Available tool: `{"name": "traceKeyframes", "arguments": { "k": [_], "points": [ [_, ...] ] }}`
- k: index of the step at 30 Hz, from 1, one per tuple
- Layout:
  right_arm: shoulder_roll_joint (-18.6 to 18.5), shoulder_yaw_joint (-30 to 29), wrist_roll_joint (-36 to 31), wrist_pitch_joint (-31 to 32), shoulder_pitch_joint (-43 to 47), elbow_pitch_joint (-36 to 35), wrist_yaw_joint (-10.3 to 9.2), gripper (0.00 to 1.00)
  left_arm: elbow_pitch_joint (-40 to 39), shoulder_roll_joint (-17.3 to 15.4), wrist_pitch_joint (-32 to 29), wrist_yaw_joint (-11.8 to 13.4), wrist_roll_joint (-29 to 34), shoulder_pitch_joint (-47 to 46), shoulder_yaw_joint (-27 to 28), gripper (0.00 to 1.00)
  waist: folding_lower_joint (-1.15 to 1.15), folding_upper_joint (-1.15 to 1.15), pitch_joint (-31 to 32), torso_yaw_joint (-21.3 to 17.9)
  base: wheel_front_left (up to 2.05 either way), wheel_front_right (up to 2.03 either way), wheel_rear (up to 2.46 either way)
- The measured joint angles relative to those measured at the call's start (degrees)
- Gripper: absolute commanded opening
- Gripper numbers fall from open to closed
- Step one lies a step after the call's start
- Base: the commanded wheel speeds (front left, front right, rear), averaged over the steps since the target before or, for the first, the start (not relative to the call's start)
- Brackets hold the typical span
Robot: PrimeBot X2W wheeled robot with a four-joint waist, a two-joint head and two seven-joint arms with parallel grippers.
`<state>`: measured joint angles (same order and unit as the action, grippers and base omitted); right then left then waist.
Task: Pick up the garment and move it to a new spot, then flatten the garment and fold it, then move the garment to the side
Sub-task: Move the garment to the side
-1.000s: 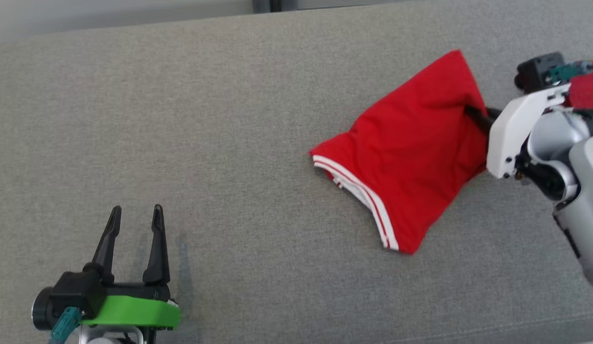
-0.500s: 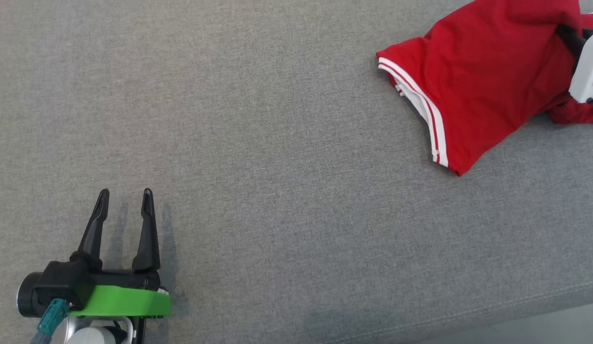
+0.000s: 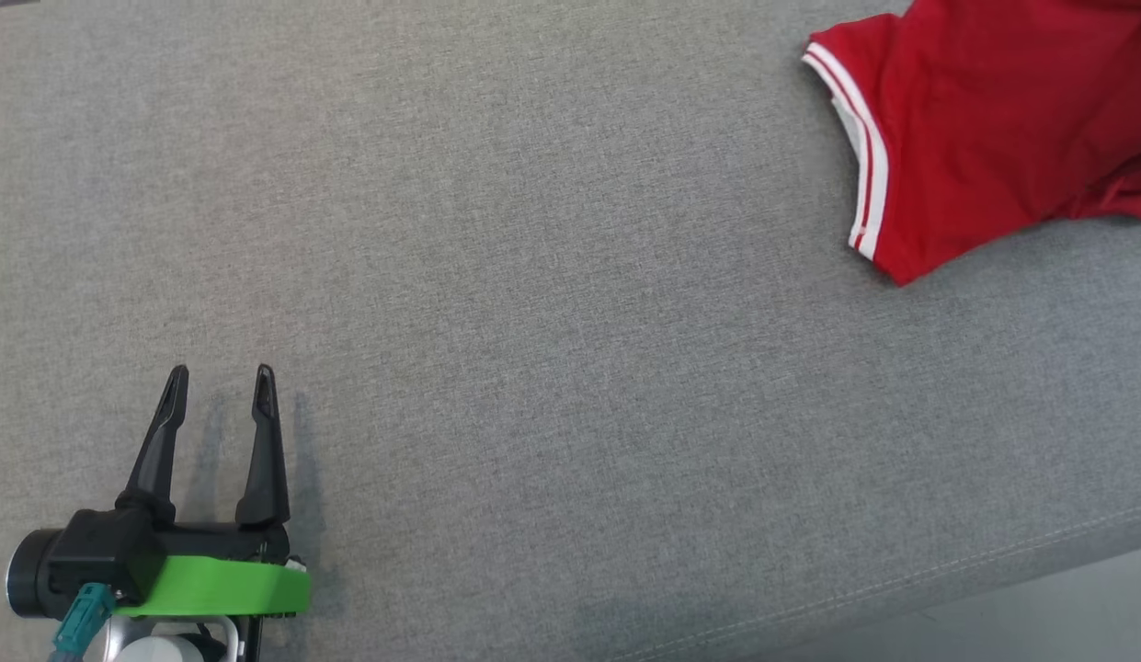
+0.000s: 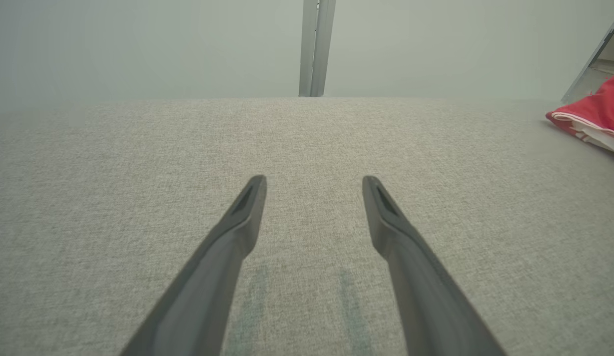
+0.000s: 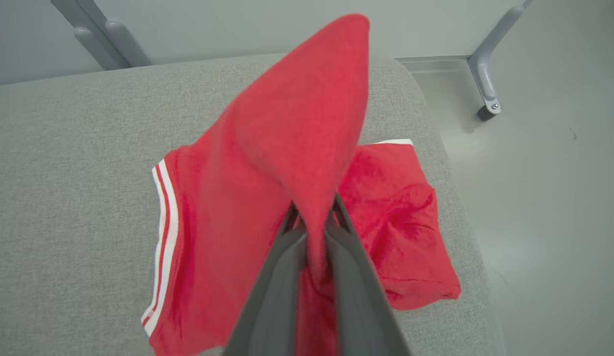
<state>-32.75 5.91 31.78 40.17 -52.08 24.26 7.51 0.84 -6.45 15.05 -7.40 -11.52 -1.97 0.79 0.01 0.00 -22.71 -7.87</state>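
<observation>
- Against the earlier frame, we find that the head camera has shifted. The garment (image 3: 993, 129) now sits at the far right of the grey cushion (image 3: 533, 322), with its striped hem (image 3: 866, 156) turned steeper.
- The right gripper (image 5: 314, 212) is clamped on a raised red fold, and the rest of the cloth trails on the cushion by its right end.
- The left gripper (image 3: 221, 370) stands spread and empty, near left.
- We judge the relocation under way. Flattening, folding and setting aside remain.
- The garment is red and crumpled, and its hem is white-striped.

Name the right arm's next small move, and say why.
Probably lift and carry it right: the right gripper is shut on a peak of the red garment, while most of it lies at the end of the grey cushion.
</observation>
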Motion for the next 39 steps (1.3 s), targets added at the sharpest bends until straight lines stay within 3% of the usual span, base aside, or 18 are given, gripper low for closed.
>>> {"name": "traceKeyframes", "arguments": {
  "k": [11, 21, 27, 28, 29, 33, 39],
  "points": [
    [-0.85, -7.09, -3.27, 3.44, -0.94, -0.43, 0.00, 0.00, -0.55, -1.48, 0.00, 0.00, 0.32, -0.08, -0.81, 1.00, 0.00, 0.00, -0.78, -1.06, 0.00, 0.00, 0.00],
    [0.02, -10.39, -11.80, -3.52, 0.39, 7.34, 0.00, 0.00, -0.09, -1.68, 0.00, 0.00, 0.29, -1.05, -1.20, 1.00, 0.00, 0.00, -2.52, 0.70, 0.00, 0.00, 0.00],
    [-0.78, -12.68, -15.38, -11.36, 2.37, 13.59, 0.01, 0.00, 0.20, -1.76, 0.00, 0.00, -0.01, -1.32, -2.15, 1.00, 0.00, 0.00, -3.04, 2.11, 0.00, 0.00, 0.00],
    [-0.85, -13.86, -16.51, -13.15, 2.51, 14.92, 0.01, 0.39, 0.23, -1.76, 0.00, 0.00, -0.01, -1.35, -2.26, 1.00, 0.00, 0.00, -3.12, 2.31, 0.00, 0.00, 0.00],
    [-0.91, -14.99, -18.18, -15.01, 2.50, 16.11, 0.01, 1.00, 0.29, -1.76, 0.00, 0.00, -0.02, -1.41, -2.35, 1.00, 0.00, 0.00, -3.21, 2.47, 0.00, 0.00, 0.00],
    [0.10, -17.41, -23.10, -23.37, 2.41, 18.59, 0.01, 1.00, 0.52, -1.75, 0.00, 0.00, -0.07, -2.02, -2.46, 1.00, -0.01, 0.00, -3.34, 2.79, 0.00, 0.00, 0.00],
    [2.25, -17.31, -25.43, -37.67, 2.20, 20.85, 0.01, 1.00, 0.96, -1.49, 0.00, 0.00, -0.42, -2.07, -2.26, 1.00, -0.01, 0.00, -2.35, 2.69, 0.00, 0.00, 0.00]
  ]
}}
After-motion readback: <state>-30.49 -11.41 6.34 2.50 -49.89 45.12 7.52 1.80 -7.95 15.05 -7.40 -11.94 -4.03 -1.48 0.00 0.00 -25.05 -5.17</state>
